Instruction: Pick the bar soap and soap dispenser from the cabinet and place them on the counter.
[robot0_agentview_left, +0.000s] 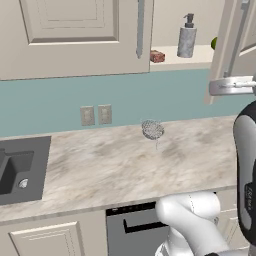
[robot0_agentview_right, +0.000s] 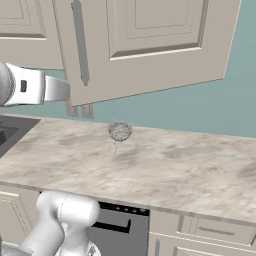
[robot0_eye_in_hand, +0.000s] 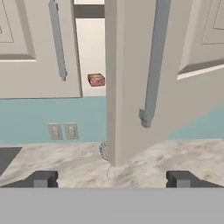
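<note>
The cabinet (robot0_agentview_left: 75, 45) has its left door closed and its right door (robot0_eye_in_hand: 144, 78) swung open towards me. On its cream shelf lies the small reddish-brown bar soap (robot0_agentview_left: 157, 56) (robot0_eye_in_hand: 96, 80), and to its right stands the tall grey soap dispenser (robot0_agentview_left: 187, 37). In the hand view the open door's edge hides the dispenser. My gripper (robot0_eye_in_hand: 113, 179) is open with nothing between its fingertips (robot0_eye_in_hand: 41, 179). It hangs well short of the shelf, over the marbled counter (robot0_agentview_left: 110, 165), facing the door's edge.
A wire-mesh strainer (robot0_agentview_left: 152, 129) (robot0_agentview_right: 120, 131) rests on the counter near the wall. A green lime (robot0_agentview_left: 214, 43) sits right of the dispenser. The dark sink (robot0_agentview_left: 15, 170) lies at the left end. Wall outlets (robot0_agentview_left: 96, 115) are on the teal backsplash. The door's bar handle (robot0_eye_in_hand: 153, 65) juts out.
</note>
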